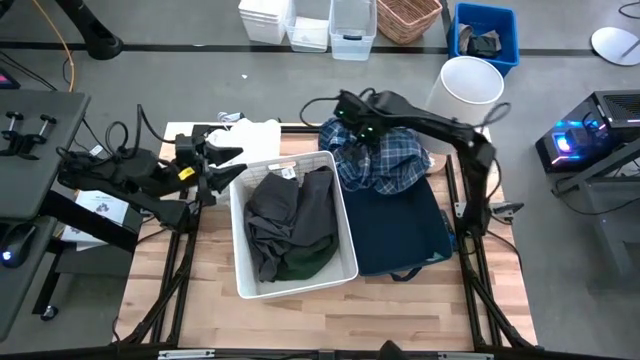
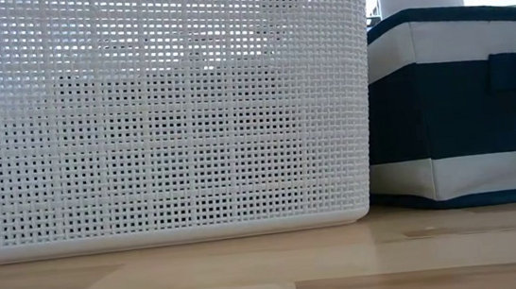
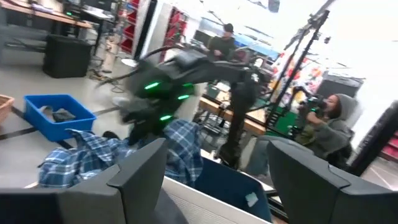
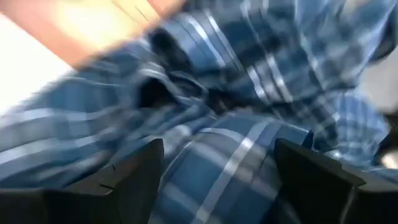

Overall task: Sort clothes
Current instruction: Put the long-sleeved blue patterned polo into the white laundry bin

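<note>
The blue-and-white plaid shirt [image 1: 385,160] lies heaped over the far end of the navy blue bin [image 1: 400,235]. My right gripper [image 1: 346,135] is open right above its left part, and plaid cloth [image 4: 249,93] fills the view between its fingers. A dark grey garment [image 1: 285,205] and a dark green one [image 1: 308,262] lie in the white plastic bin [image 1: 240,230]. A white garment [image 1: 255,135] lies on the table behind that bin. My left gripper [image 1: 232,165] is open and empty at the white bin's far left corner. My right gripper [image 4: 217,162] points down into the plaid shirt, with a ridge of cloth [image 4: 230,155] between its open fingers. I cannot tell whether the fingers touch it. The shirt rests on the navy bin's far rim.
The two bins stand side by side and fill the middle of the table [image 1: 330,320]; bare wood shows at the near edge. Beyond the table stand a blue crate [image 1: 485,35], a white bucket [image 1: 470,80] and a wicker basket [image 1: 408,18]. People [image 3: 329,124] are in the room behind.
</note>
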`<state>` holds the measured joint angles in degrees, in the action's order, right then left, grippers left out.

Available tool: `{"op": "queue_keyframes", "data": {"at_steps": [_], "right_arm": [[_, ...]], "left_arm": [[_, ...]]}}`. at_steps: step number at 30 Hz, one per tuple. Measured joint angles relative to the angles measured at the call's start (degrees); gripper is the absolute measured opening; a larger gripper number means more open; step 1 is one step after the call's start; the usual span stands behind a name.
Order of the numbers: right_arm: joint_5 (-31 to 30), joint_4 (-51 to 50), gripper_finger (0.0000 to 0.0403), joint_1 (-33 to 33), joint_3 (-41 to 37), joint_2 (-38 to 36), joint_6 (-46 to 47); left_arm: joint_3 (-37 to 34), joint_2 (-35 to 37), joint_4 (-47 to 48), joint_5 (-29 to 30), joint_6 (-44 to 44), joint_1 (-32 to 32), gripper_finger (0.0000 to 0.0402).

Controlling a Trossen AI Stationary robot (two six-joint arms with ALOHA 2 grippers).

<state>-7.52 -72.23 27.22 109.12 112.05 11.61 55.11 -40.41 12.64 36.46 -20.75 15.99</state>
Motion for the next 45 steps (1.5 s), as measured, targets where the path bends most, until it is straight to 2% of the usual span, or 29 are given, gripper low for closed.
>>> {"op": "queue_keyframes", "data": {"at_steps": [3,7,11,16,18,19,20,22,23,24,28,40,45], "right_arm": [[2.02,-3.31,0.0302,2.10,0.26,4.09,1.94],[5.55,-5.04,0.0302,3.90,-3.24,7.93,3.31],[7.70,-3.00,0.0302,4.30,-8.17,10.13,3.36],[7.51,1.76,0.0293,4.09,-13.51,11.32,0.24],[5.69,2.96,0.0257,3.76,-14.80,11.28,-1.17],[4.85,3.00,0.0226,3.55,-14.96,11.31,-1.70],[4.56,2.96,0.0187,3.38,-14.83,11.34,-2.59],[4.77,2.86,0.0084,2.96,-14.40,10.80,-4.64],[5.26,3.06,0.0045,2.76,-14.26,10.06,-5.98],[5.63,3.21,0.0028,2.38,-13.99,9.10,-6.69],[6.58,3.83,0.0014,0.59,-11.39,2.43,-7.76],[6.73,4.85,0.0012,-3.76,-0.54,-23.25,-6.09],[13.39,8.83,0.0012,-6.55,6.67,-32.00,-6.52]], "left_arm": [[0.00,0.24,0.01,-1.21,0.01,0.02,0.0266],[0.00,0.27,0.00,-1.35,0.02,0.00,0.0266],[0.00,0.27,-0.02,-1.37,0.96,0.00,0.0266],[0.00,0.27,-0.50,-0.20,1.42,0.00,0.0266],[0.00,0.27,-0.89,0.56,1.42,0.00,0.0266],[0.00,0.27,-1.11,1.00,1.42,0.02,0.0266],[0.00,0.26,-1.49,1.53,1.44,0.00,0.0266],[0.00,0.25,-2.55,2.33,1.52,0.01,0.0266],[0.00,0.27,-2.86,2.62,1.55,0.00,0.0266],[0.00,0.29,-3.10,2.96,1.59,0.02,0.0266],[0.00,0.25,-3.66,3.88,2.95,0.00,0.0266],[0.00,0.25,-3.89,8.13,2.99,0.00,0.0266],[0.00,0.25,-3.89,10.00,2.99,0.00,0.0266]]}}
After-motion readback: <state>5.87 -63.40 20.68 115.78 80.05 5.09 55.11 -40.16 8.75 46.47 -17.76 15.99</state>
